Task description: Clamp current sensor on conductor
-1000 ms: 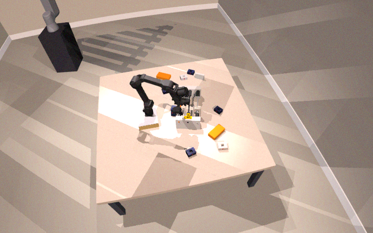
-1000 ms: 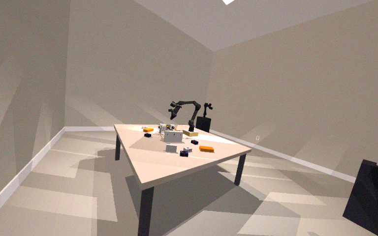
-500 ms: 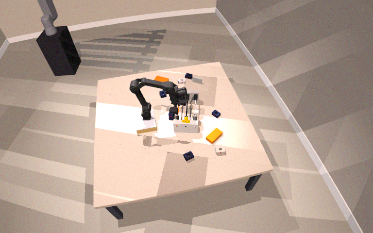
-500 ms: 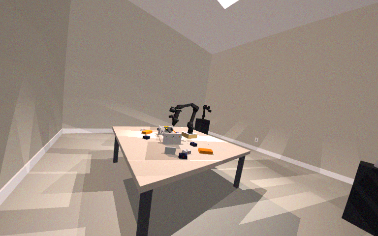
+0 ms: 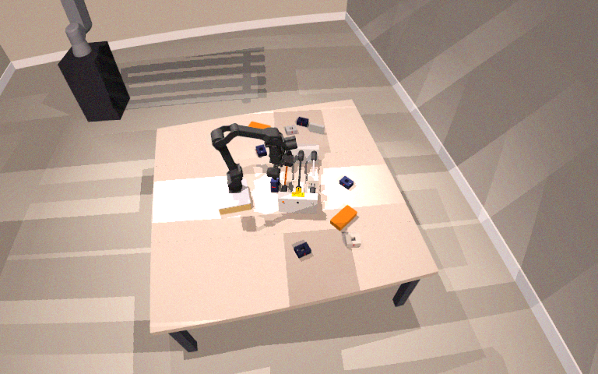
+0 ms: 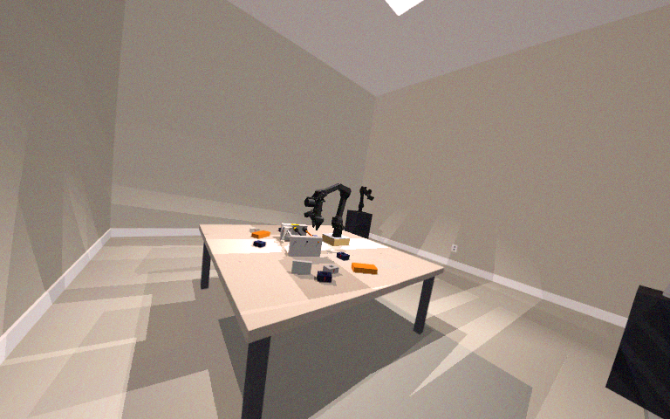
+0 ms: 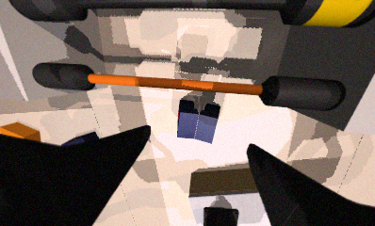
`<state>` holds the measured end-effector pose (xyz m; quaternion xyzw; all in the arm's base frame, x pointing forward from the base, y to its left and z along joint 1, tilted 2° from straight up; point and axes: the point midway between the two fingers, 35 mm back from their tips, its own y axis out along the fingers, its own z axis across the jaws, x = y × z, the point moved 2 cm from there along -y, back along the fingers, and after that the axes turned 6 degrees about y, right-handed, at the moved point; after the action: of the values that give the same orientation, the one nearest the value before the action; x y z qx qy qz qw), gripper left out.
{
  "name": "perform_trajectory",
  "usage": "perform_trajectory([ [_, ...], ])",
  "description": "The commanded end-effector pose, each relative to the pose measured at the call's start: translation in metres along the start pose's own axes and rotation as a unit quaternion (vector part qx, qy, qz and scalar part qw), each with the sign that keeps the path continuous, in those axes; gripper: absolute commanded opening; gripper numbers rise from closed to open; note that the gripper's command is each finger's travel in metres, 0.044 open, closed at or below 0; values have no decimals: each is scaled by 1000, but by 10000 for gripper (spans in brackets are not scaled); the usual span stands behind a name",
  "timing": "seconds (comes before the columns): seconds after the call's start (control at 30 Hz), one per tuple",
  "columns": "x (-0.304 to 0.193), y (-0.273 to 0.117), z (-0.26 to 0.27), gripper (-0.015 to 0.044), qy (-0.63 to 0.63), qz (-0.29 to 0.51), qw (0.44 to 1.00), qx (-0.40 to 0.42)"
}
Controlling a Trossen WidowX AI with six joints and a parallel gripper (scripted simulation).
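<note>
The open sensor [image 5: 274,185] [image 7: 197,126] is dark blue with two black jaw ends. It stands on the table between the arm's base and the rack, beside the orange conductor. Its arrow cannot be made out. The LOAD conductor [image 5: 299,174] [image 7: 185,4] is the black middle one, with a yellow band in the wrist view; the yellow LOAD marker [image 5: 298,194] is on the rack's end wall. My gripper [image 7: 198,138] [image 6: 317,227] is open and empty, pointing down above the sensor, which shows between and beyond the fingertips in the wrist view.
The grey rack [image 5: 297,205] [image 6: 304,247] also carries an orange conductor [image 5: 286,176] [image 7: 175,84] nearest the sensor and a white one [image 5: 313,167] on the far side. Orange blocks [image 5: 343,217] [image 6: 364,268], blue pieces [image 5: 302,249] [image 5: 346,181] and a white piece [image 5: 353,238] lie around.
</note>
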<state>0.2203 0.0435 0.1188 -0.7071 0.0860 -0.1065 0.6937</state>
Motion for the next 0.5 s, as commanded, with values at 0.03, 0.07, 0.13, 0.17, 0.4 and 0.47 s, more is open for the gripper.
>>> perform_trajectory([
  [0.03,-1,9,1,440,2,4,1000,-1],
  [0.07,-1,11,1,440,2,4,1000,-1],
  [0.13,-1,14,1,440,2,4,1000,-1],
  [0.17,-1,16,1,440,2,4,1000,-1],
  [0.4,-1,27,2,440,2,4,1000,-1],
  [0.47,-1,31,2,440,2,4,1000,-1],
])
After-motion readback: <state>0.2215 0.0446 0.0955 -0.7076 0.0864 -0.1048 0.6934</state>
